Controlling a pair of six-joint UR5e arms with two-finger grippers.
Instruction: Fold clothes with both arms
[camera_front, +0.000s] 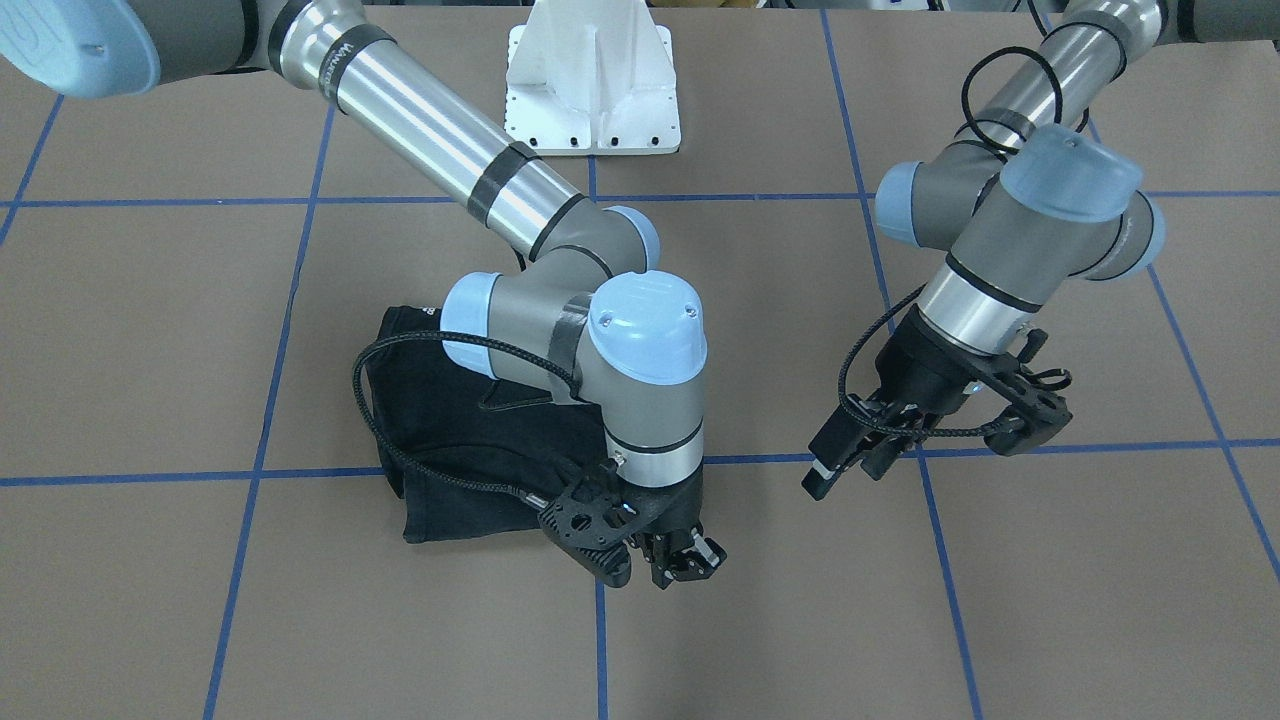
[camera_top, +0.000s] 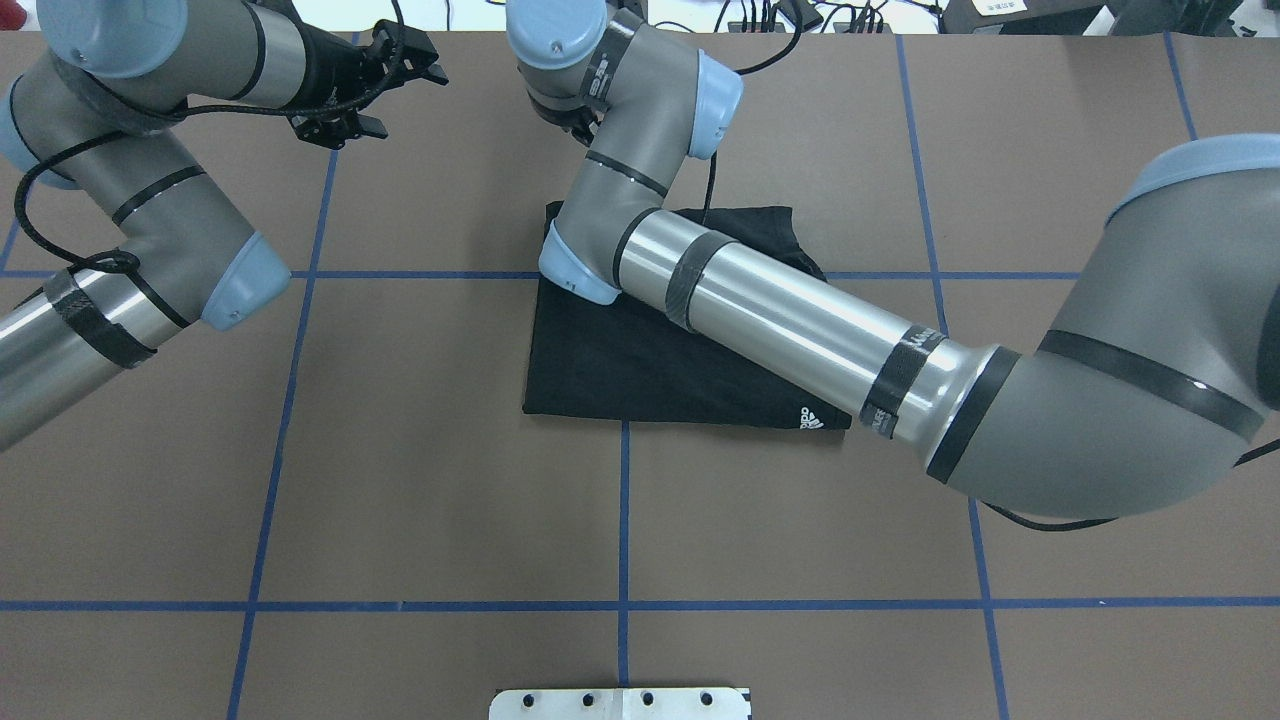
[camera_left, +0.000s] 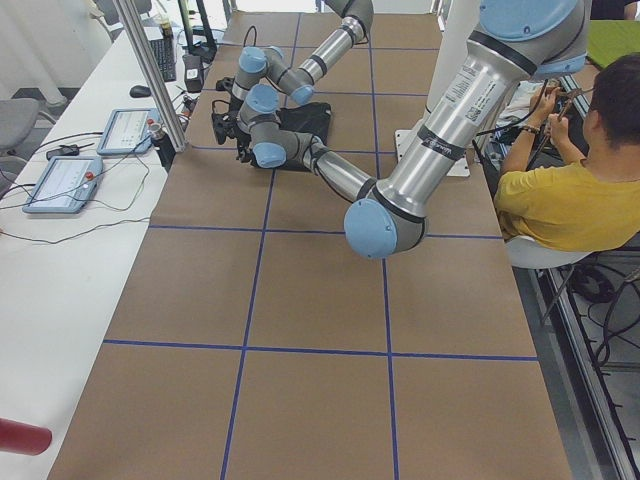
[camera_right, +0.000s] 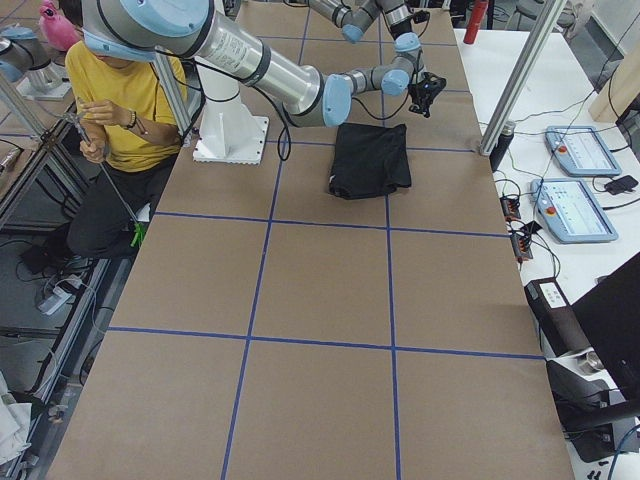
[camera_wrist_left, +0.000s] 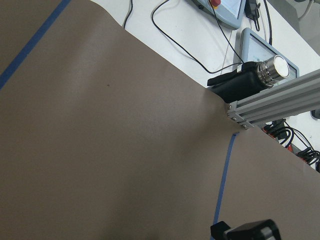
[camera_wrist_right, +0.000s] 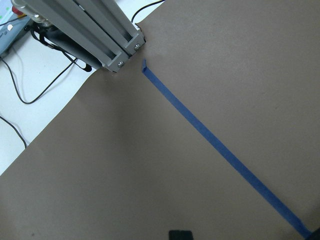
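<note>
On folded T-shirt (camera_top: 640, 360), white Adidas logo (camera_top: 812, 418).

one T-shirt (camera_top: 640, 360); two arms (camera_top: 780, 310) – two grippers (camera_front: 690, 560)

I see bare table (camera_front: 1000, 600) under left gripper (camera_front: 850, 465) fingers, folded T-shirt (camera_front: 450, 470) just behind right gripper (camera_front: 680, 560) fingers, aluminium post (camera_wrist_right: 85, 35) ahead
</note>
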